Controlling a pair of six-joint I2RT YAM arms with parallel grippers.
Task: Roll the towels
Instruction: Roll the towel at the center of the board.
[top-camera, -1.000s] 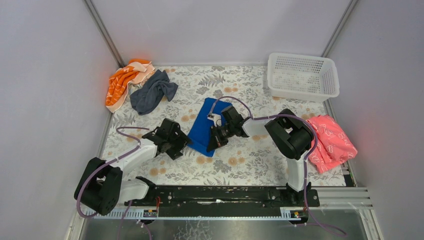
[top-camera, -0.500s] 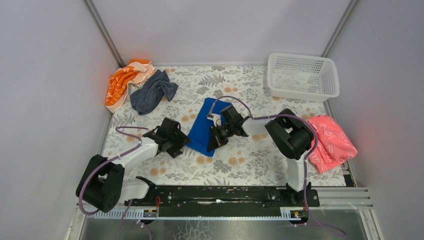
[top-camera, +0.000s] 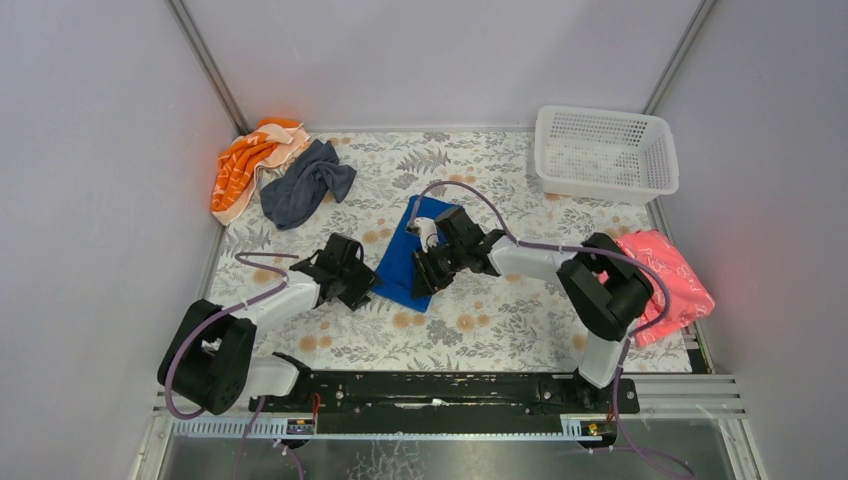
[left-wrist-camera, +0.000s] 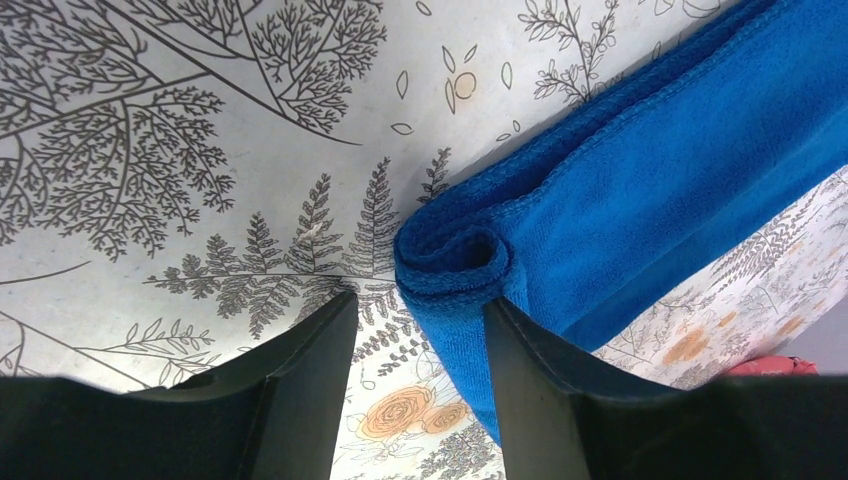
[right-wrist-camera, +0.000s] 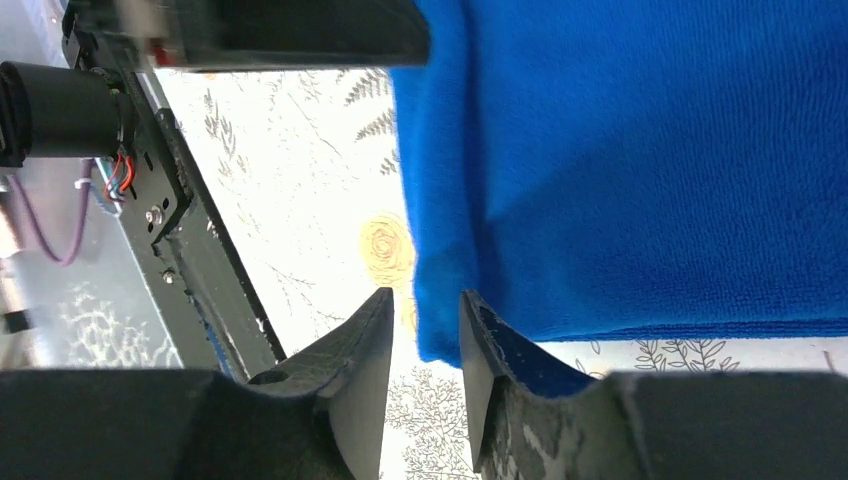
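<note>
The blue towel (top-camera: 398, 262) lies flat in the middle of the table, its near-left edge curled into a small roll (left-wrist-camera: 452, 262). My left gripper (top-camera: 366, 287) is open at the towel's left edge; in the left wrist view it (left-wrist-camera: 420, 312) has the curled end just beyond and between its fingertips. My right gripper (top-camera: 422, 280) is low over the towel's near right part; in the right wrist view it (right-wrist-camera: 427, 320) is slightly open, with the towel's corner (right-wrist-camera: 440, 335) in the gap. The dark grey towel (top-camera: 303, 185) lies crumpled at the back left.
An orange striped cloth (top-camera: 243, 165) lies beside the grey towel by the left wall. A white plastic basket (top-camera: 605, 150) stands at the back right. A pink cloth (top-camera: 668, 285) lies at the right edge. The black base rail (top-camera: 450, 388) runs along the near edge.
The right arm's elbow swung right and its gripper rose slightly over the blue towel. The left gripper edged closer to the towel's left edge.
</note>
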